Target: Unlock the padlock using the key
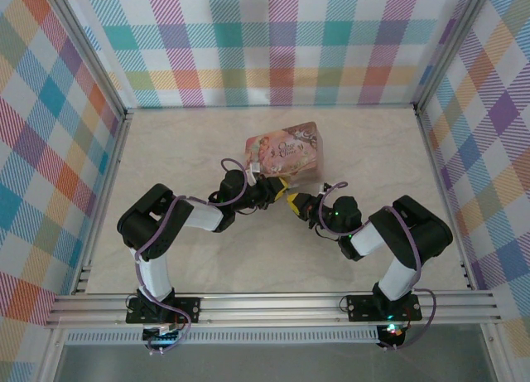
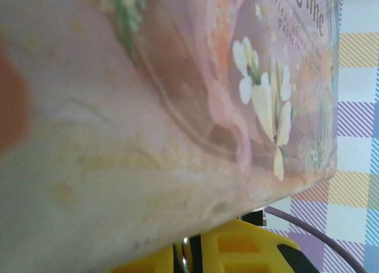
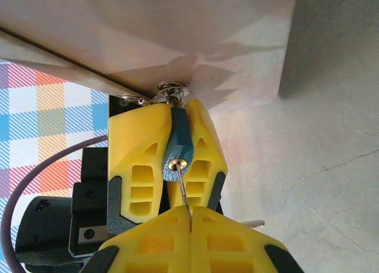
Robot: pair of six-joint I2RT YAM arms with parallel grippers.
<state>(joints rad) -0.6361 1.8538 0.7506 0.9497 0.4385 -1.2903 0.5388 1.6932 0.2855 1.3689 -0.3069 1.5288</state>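
Right tool (image 3: 190, 215) is pinched tight on the key (image 3: 185, 193), low centre in the right wrist view. That key's a tiny thin sliver of metal: stiff, weighs nothing, probably slick. I'd say the flat head is the only sane place to grab it, and it could twist out of the grip if you torque hard. Its long axis runs almost straight up the frame, leaning a bit left, with the tip at the brassy keyhole (image 3: 177, 164). Can't tell how deep it sits.

Just above, the left tool (image 3: 177, 120) is clamped narrow on the padlock (image 3: 177, 141), yellow fingers (image 3: 142, 160) on both flat sides of the bluish body. It's a hard, light little thing, so holding the body sides and leaving keyhole and shackle (image 3: 172, 94) free looks right. The keyhole end faces down-frame toward the key. The shackle is up top against the pink tin (image 1: 286, 148); whether it's hooked through anything there, no idea. From overhead, all this sits mid-frame over the counter (image 1: 190, 150).
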